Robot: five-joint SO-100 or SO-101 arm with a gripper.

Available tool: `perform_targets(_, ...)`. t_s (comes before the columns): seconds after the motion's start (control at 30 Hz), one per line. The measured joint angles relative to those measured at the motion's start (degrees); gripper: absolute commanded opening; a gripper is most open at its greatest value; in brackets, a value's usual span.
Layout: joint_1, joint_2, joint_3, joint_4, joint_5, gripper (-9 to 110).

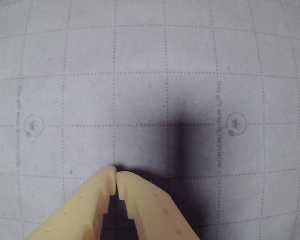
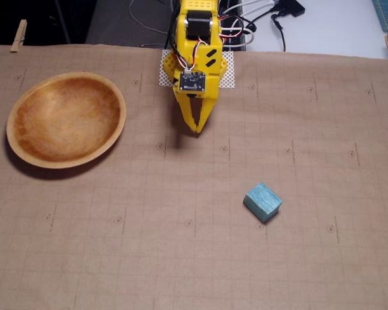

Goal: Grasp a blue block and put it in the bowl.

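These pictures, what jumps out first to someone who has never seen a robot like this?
Probably the bright yellow gripper at the top middle of the fixed view, fingertips together and pointing down at the brown gridded paper. To its left sits a wide wooden bowl, empty. The small blue block lies alone toward the lower right, well apart from both.

yellow printed arm, seen from above and from the wrist

yellow plastic arm point(image 2: 195, 39) with black servo blocks, a small dark circuit board, red, white and black wires, and two pale yellow tapered fingers point(image 1: 97, 200) with stepped inner edges.
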Motion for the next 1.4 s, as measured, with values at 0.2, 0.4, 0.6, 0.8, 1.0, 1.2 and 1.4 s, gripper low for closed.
perform_targets(0.2,0.00,0.09,0.00,0.00,0.00,-2)
perform_targets(0.4,0.00,0.09,-3.87,0.00,0.00,-2)
perform_targets(0.6,0.00,0.09,-11.87,0.00,0.00,-2)
perform_targets(0.8,0.00,0.09,-17.49,0.00,0.00,-2)
perform_targets(1.0,0.00,0.09,-22.94,0.00,0.00,-2)
perform_targets(1.2,0.09,0.09,-26.28,0.00,0.00,-2)
perform_targets(1.4,-3.08,0.09,-25.93,-8.88,0.00,-2)
